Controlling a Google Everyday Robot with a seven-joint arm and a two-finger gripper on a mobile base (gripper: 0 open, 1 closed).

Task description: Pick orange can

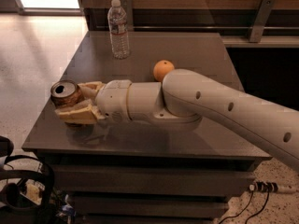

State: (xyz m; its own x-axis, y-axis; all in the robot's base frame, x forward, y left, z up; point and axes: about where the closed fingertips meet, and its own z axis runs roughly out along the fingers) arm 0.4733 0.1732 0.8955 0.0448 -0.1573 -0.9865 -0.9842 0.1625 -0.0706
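The orange can (pixel 65 93) is held just above the front left corner of the dark table (pixel 196 45), its silver pull-tab top turned up and slightly toward the table's left edge. The gripper (pixel 70 101) is at that same corner, reaching in from the table's right side. Its two tan fingers (pixel 79 114) are clamped on the can, one pressed to the can's far side and one to its near side, so the can is lodged between them. The white arm (pixel 224 107) stretches across the table's front half. An orange fruit (pixel 163 69) rests mid-table, just behind the arm. A clear water bottle (pixel 119 29) stands upright near the table's back edge.
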